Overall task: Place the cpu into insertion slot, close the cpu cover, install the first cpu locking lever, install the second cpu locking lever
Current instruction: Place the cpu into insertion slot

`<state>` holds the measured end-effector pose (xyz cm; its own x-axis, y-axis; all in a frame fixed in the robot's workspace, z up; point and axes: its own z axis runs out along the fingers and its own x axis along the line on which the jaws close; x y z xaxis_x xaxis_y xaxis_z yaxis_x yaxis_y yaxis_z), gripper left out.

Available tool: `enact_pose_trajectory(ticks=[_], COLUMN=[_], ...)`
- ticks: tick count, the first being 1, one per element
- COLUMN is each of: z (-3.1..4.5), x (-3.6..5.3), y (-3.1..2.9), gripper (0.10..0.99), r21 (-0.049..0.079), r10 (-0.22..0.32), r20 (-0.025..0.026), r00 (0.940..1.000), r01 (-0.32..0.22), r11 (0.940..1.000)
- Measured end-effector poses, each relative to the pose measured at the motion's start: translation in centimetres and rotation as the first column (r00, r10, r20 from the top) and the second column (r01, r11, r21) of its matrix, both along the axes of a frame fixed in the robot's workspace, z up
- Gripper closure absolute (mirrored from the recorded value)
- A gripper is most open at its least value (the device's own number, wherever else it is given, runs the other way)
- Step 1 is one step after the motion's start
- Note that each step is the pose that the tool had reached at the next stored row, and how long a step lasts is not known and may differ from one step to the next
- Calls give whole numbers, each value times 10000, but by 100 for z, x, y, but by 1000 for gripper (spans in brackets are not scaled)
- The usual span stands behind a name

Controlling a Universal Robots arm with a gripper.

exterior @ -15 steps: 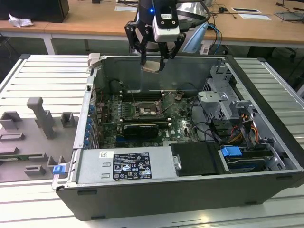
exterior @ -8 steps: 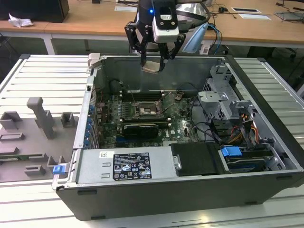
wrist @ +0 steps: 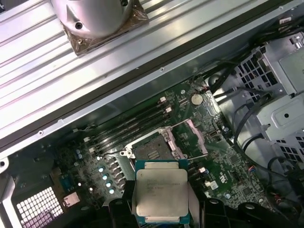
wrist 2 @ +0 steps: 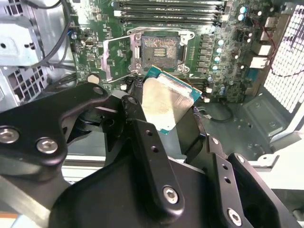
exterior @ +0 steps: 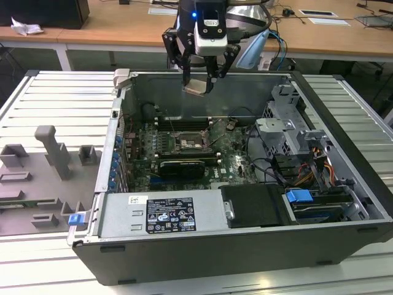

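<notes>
My gripper (exterior: pixel 198 85) hangs above the open computer case, shut on the cpu (exterior: pixel 196 86), a flat square chip with a pale metal top. In both wrist views the cpu (wrist 2: pixel 166 102) (wrist: pixel 161 192) sits between the black fingers (wrist 2: pixel 142 137), held by its edges and clear of the board. Below it on the green motherboard lies the insertion slot (exterior: pixel 187 142) (wrist 2: pixel 159 47) (wrist: pixel 152 149), bare and uncovered. The cpu cover (wrist 2: pixel 116 57) (wrist: pixel 192 137), a thin metal frame, is swung open to one side of the slot.
Memory slots (exterior: pixel 184 126) run behind the socket and a long black card (exterior: pixel 181 167) lies in front of it. A labelled power supply (exterior: pixel 166 215) fills the case front. A drive cage (exterior: pixel 288 123) and cables stand at the exterior view's right. A grey fixture (exterior: pixel 55 153) sits outside at its left.
</notes>
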<state>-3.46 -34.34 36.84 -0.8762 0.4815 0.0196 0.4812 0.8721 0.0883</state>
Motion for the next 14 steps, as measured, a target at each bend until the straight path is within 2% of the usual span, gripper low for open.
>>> enact_pose_trajectory(ticks=[6, 14], z=[-3, -14], x=[0, 0], y=[1, 1], gripper=[561, 561], r21=[-3, -5], r10=[-549, -1262], r20=[-1, 0], r00=[9985, 9920], r01=[549, 1262], r11=[9985, 9920])
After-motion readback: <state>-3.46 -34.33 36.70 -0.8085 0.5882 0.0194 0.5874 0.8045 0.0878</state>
